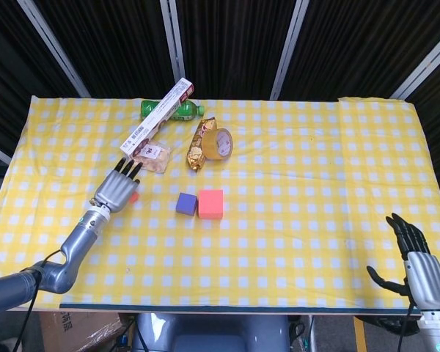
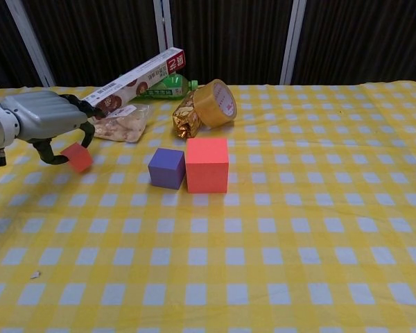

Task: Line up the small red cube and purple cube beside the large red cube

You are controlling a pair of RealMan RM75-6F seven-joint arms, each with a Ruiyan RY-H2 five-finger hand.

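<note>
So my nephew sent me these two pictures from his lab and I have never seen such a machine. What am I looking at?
It is a robot with two arms ending in metal hands, steered by a person. One picture looks down from its head, the other forward from its chest. The left hand grips a small red cube, seemingly lifted off the yellow checked table. The right hand waits open at the table's near edge. A purple cube sits against a large red cube. Behind them lie a tape roll, a gold packet, a snack bag, a long box and a green bottle.

Red-ended long box (image 2: 135,80) with white lettering too small to read, tape roll (image 2: 220,103) print illegible
</note>
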